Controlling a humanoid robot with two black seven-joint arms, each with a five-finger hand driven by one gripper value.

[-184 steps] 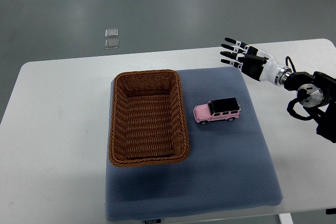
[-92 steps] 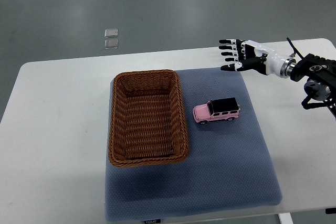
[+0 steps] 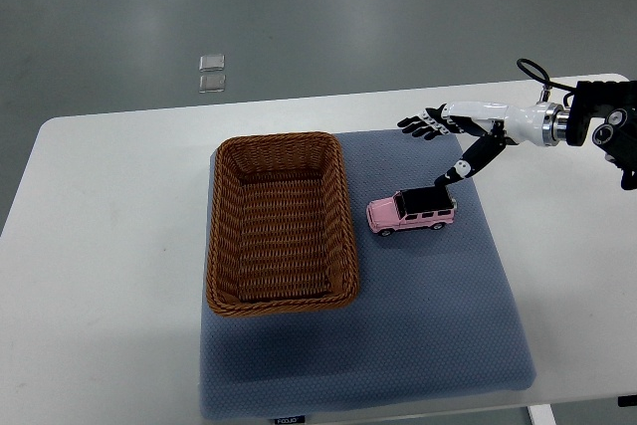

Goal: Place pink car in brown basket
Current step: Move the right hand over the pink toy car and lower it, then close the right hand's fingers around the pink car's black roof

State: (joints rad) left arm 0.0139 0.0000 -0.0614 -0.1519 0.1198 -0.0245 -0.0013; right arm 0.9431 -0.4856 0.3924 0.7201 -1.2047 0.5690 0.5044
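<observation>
Down and inward comes the right hand since a moment ago, rolled flat now, fingers spread apart and thumb dipping toward the car. That car sits on the blue mat, just beside the basket, not yet grasped. For a clean pick, I'd say the hand needs to settle lower over the black roof, straddle the body across its narrow width, then close evenly before lifting clear of the rim.
</observation>
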